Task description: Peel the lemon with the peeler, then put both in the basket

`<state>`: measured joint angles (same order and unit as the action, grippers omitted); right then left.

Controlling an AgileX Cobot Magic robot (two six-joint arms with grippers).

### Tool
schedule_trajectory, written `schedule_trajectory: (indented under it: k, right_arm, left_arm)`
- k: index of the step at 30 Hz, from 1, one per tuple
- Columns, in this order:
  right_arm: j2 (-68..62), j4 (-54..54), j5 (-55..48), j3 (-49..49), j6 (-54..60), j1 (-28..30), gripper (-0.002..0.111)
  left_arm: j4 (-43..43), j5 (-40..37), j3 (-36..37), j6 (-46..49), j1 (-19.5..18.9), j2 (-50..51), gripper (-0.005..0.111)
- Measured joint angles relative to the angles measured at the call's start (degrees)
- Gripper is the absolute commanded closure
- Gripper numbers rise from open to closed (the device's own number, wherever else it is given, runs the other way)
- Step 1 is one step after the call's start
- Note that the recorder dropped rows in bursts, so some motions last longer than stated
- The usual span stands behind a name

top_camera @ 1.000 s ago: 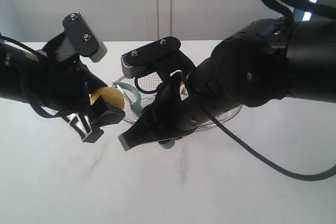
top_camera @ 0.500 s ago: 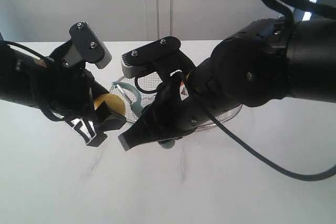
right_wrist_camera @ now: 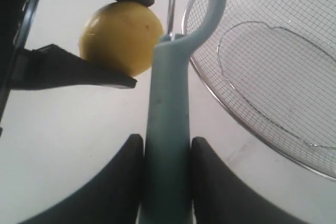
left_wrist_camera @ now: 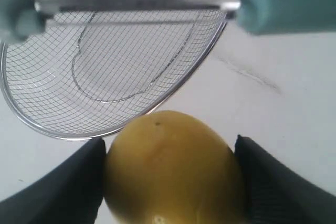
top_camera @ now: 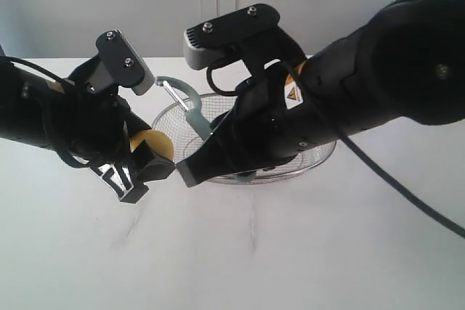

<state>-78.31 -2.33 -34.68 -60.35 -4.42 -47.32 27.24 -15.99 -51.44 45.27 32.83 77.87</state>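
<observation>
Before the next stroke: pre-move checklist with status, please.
1. lemon clamped in left gripper: ok.
2. peeler handle held by right gripper: ok.
3. Blade touching the lemon: not ok, the head stands apart from it.
4. Skin removed: cannot tell; the side in view looks whole.
5. basket free to receive: ok, nothing seen inside in the wrist views.
</observation>
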Motion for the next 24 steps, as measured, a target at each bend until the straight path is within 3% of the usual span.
schedule_trajectory:
  k: [13, 24]
  right_arm:
    - [4.8, 13.6, -7.3, 0.3, -5.8, 0.0, 0.108]
    - [-3.9, 19.1, 1.8, 4.4, -13.1, 0.0, 0.108]
  left_arm:
    - [0.0, 0.0, 0.0, 0.0, 0.0, 0.0, 0.107]
    - [0.0, 0.0, 0.0, 0.0, 0.0, 0.0, 0.107]
